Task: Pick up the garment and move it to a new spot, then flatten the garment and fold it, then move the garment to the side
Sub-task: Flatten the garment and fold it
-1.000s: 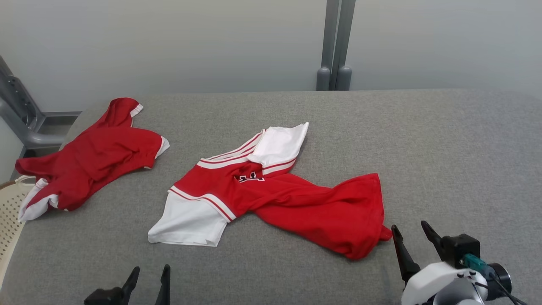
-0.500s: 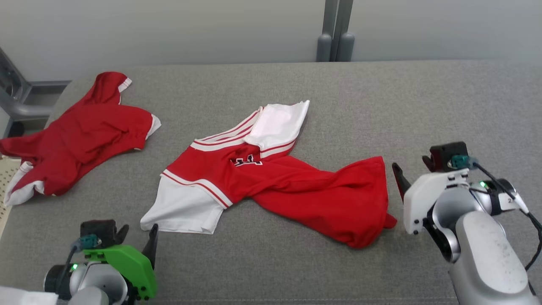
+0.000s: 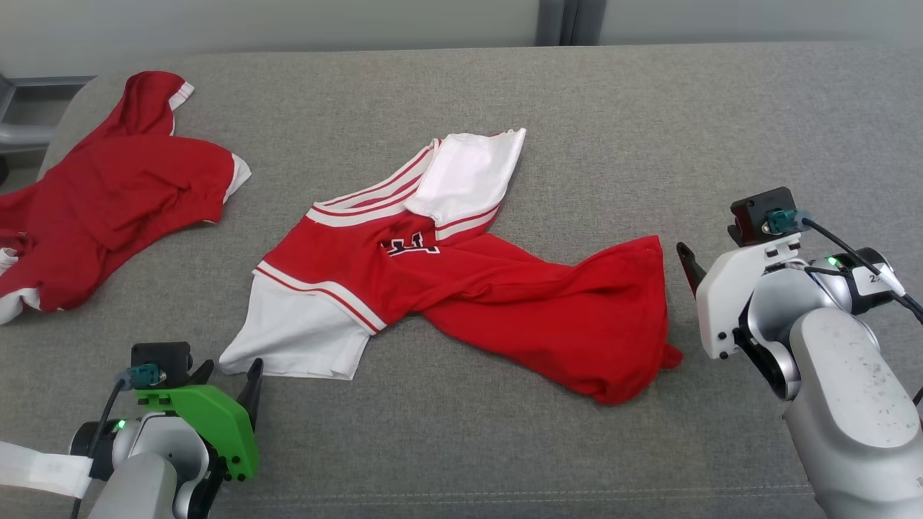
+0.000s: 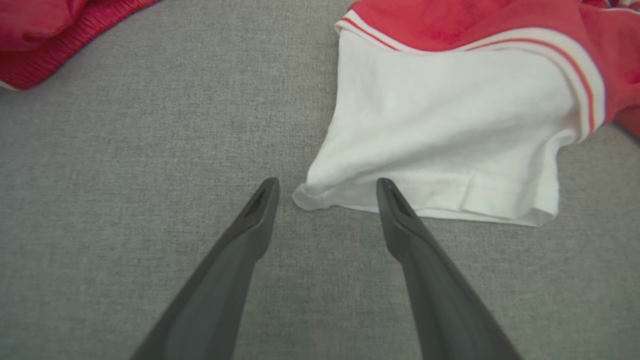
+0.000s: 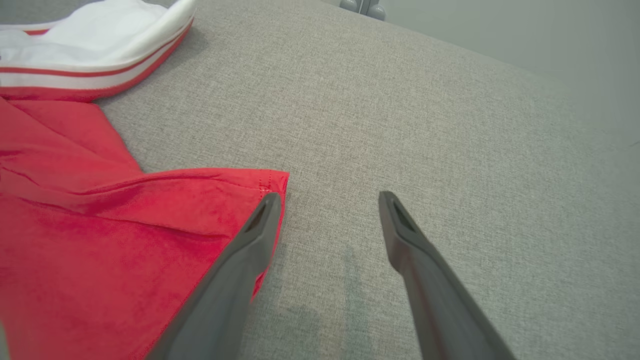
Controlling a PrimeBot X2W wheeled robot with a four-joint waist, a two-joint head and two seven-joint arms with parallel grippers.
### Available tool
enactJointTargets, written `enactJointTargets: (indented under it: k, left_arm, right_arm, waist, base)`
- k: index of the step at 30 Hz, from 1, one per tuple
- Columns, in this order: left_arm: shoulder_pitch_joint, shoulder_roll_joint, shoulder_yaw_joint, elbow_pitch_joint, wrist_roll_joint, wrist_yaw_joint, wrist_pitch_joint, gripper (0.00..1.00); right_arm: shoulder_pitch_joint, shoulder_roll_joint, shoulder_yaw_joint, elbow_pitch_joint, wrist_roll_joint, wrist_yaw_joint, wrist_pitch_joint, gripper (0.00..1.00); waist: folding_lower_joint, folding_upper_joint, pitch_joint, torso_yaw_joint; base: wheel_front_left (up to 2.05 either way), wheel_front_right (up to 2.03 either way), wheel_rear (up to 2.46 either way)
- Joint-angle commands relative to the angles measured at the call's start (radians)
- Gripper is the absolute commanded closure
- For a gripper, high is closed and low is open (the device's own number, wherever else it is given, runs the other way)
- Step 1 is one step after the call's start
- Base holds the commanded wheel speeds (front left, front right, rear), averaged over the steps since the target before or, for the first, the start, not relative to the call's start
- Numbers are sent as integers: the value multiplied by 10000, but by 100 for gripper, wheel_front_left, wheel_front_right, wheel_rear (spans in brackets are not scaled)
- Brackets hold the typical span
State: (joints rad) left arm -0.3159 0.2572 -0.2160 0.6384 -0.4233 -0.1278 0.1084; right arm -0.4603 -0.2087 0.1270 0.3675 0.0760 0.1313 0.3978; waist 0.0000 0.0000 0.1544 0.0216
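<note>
A crumpled red-and-white jersey garment (image 3: 461, 288) lies in the middle of the grey fabric-covered counter (image 3: 649, 108). The left hand (image 4: 325, 187) is spread wide and empty, its fingers either side of the white sleeve's (image 4: 440, 135) corner. The right hand (image 5: 327, 200), equally wide and empty, is beside the red hem (image 5: 150, 210).

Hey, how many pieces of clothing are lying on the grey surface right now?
2. A crumpled red-and-white jersey lies in the middle of the grey surface. A second red garment lies at the far left, cut off by the picture's edge, so more could lie beyond.
</note>
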Motion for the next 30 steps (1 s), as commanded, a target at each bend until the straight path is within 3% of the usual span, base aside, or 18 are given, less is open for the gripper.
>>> enactJointTargets:
  k: [1,5,7,10,22,25,26,27,30]
  left_arm:
    - [-197,95,-41,37,-50,-27,-82,5]
    - [-278,152,-275,113,-209,-25,-181,43]
    - [-327,218,-394,127,-293,-26,-201,56]
    - [-416,269,-574,119,-424,-27,-216,97]
    - [-874,293,-998,142,-636,-27,-361,100]
    - [-993,260,-1097,197,-658,-27,-383,100]
    - [-1037,253,-1127,221,-674,-28,-390,100]
    - [-1078,249,-1159,245,-697,-28,-399,100]
    - [-1166,255,-1247,326,-759,-28,-419,100]
  right_arm:
    - [-120,-73,52,68,132,-10,7,0]
    - [-190,-189,184,353,344,-10,-11,0]
    - [-261,-228,245,540,472,-10,10,0]
    - [-453,-268,395,822,733,-10,-32,0]
    - [-1379,-192,948,2112,1505,-10,-74,0]
    - [-1534,-149,1010,2449,1754,-10,-75,15]
    - [-1577,-142,1065,2562,1828,-10,-22,44]
    - [-1605,-140,1106,2657,1919,-10,24,52]
    - [-1654,-146,1217,2874,2084,-10,31,53]
  waist:
    - [0,0,21,29]
    - [0,0,47,95]
    - [0,0,74,128]
    - [0,0,161,193]
    - [0,0,685,432]
    - [0,0,785,505]
    - [0,0,815,524]
    - [0,0,834,538]
    - [0,0,863,573]
  base:
    - [0,0,0]
    - [0,0,0]
    - [0,0,0]
    - [0,0,0]
    - [0,0,0]
    - [0,0,0]
    - [0,0,0]
    - [0,0,0]
    - [0,0,0]
